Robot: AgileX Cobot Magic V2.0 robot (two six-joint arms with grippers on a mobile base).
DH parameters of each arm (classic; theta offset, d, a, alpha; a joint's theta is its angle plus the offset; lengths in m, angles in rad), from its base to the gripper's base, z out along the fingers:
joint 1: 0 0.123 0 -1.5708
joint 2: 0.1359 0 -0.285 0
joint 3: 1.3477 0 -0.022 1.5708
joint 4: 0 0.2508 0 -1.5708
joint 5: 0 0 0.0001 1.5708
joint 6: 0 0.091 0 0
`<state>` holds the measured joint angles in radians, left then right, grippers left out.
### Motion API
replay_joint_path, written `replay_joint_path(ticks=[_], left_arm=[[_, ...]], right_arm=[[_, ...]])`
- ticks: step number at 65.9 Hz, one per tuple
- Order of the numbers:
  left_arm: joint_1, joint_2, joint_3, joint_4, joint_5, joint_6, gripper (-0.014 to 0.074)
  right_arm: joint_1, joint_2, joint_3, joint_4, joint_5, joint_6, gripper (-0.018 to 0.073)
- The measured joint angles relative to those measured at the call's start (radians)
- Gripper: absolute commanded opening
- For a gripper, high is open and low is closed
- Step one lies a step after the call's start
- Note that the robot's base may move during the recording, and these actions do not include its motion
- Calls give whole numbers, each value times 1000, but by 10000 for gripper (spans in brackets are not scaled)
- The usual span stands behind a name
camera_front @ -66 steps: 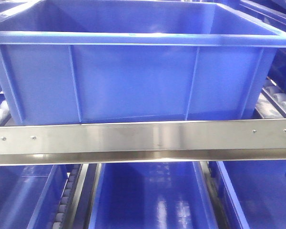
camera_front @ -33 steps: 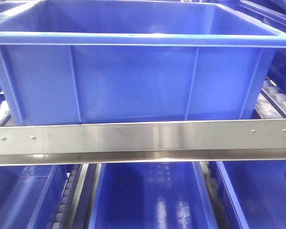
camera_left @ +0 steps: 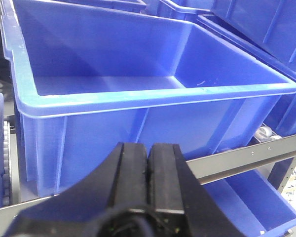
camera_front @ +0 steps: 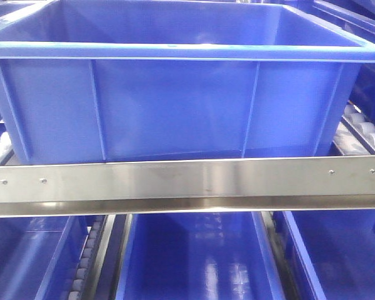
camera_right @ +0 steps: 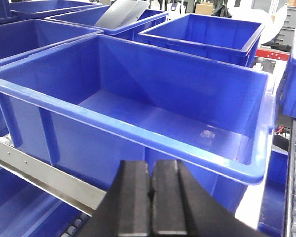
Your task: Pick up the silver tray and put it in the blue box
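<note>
The blue box [camera_front: 175, 106] is a deep ribbed crate filling the front view on the upper rack level, and its inside shows bare. My left gripper [camera_left: 148, 147] hovers in front of the box's near wall [camera_left: 113, 138], below its rim, with the jaws pressed together on nothing. The right gripper [camera_right: 151, 165] is also shut and empty, just outside the box's near rim [camera_right: 153, 136] at its right end. The silver tray is out of view.
A steel rack rail [camera_front: 187, 181] runs across below the box, with roller tracks [camera_front: 362, 134] beside it. More blue crates sit on the lower level [camera_front: 194, 262] and behind [camera_right: 202, 29]. A grey slanted panel [camera_right: 119, 14] leans in a far crate.
</note>
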<state>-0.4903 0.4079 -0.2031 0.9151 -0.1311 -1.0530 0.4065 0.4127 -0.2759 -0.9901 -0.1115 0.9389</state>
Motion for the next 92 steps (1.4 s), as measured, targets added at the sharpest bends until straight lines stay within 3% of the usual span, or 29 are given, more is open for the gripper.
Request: replay_joint_path(ticks=[11,20,24,34,40,45,52,92], left_arm=[[0,0,0,2,-4,0,-96],[0,0,0,2,-4,0,-96],[0,0,0,2,-4,0,-96],[0,0,0,2,-4,0,-96],[0,0,0,2,-4,0,-96],[0,0,0,2,-4,0,-96],[0,0,0,2,-4,0,-96],[0,0,0,2,-6,0,-96]], right_arm=[[0,-2,26,26,-5,0,50],[-11,-71,104,381,84,-36,50],[-53,-124,150,480,111,-147,50],[-234,-255,271,767,111,-575,50],[-322,-319,304,878,61,-777,50],[-360,-365,306,919,37,-881,50],[-371,-413,306,951,35,-929,50],[-371,-422,306,959,53,-944,50]])
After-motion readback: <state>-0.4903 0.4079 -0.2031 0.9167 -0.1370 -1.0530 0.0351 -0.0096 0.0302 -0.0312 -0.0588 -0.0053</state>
